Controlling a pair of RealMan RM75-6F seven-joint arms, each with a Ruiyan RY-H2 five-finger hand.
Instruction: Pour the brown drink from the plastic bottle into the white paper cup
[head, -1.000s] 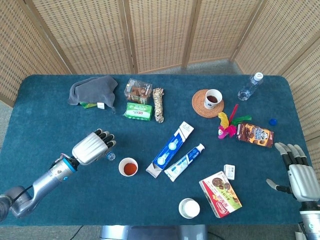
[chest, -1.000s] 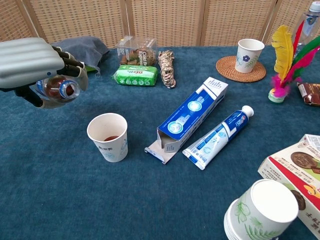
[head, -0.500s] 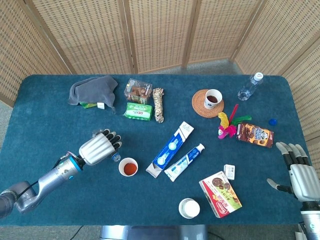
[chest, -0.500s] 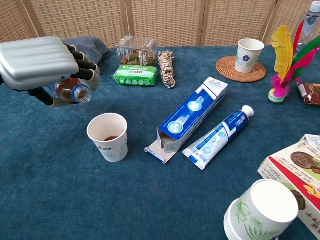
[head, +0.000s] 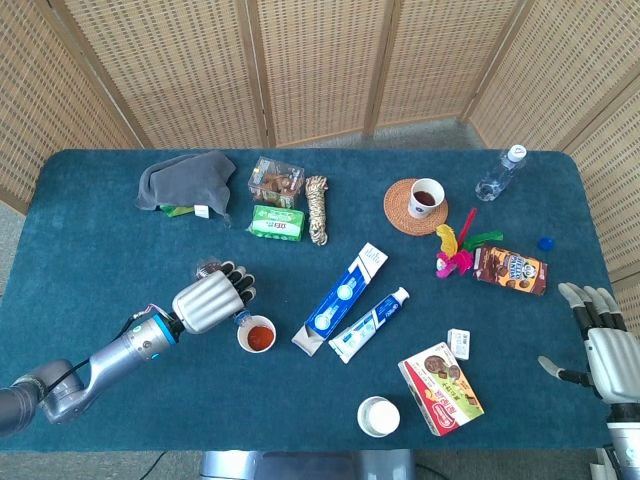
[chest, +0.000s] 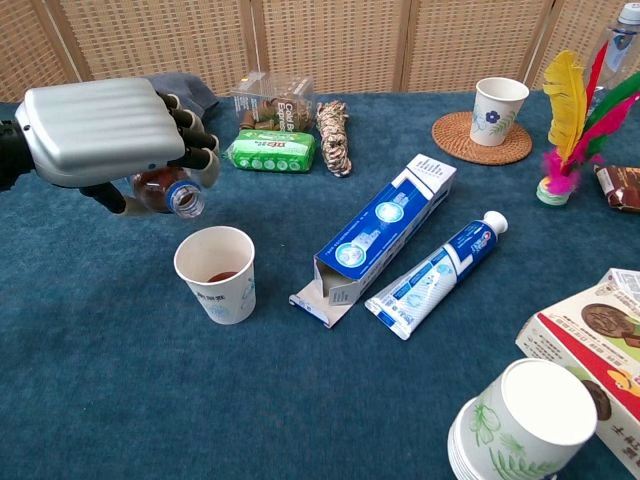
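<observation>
My left hand (head: 208, 301) (chest: 105, 133) grips a small plastic bottle (chest: 165, 190) of brown drink, tipped nearly level. Its uncapped blue-ringed mouth (chest: 186, 198) hangs just above and behind the far rim of the white paper cup (head: 257, 334) (chest: 216, 273). The cup stands upright on the blue table and holds a little brown liquid at its bottom. In the head view the bottle neck (head: 241, 317) shows between the hand and the cup. My right hand (head: 608, 345) rests open at the table's right edge, far from the cup.
A toothpaste box (chest: 378, 236) and tube (chest: 432, 274) lie right of the cup. Stacked paper cups (chest: 520, 420) and a snack box (chest: 590, 345) sit front right. A cup on a coaster (chest: 492, 113), a feather toy (chest: 565, 110), wrapped snacks (chest: 270, 150), rope (chest: 333, 136) and grey cloth (head: 185, 180) lie behind.
My left hand has carried the bottle rightward toward the cup, and the bottle's mouth now sits over the cup's far rim. The right hand has barely moved.
</observation>
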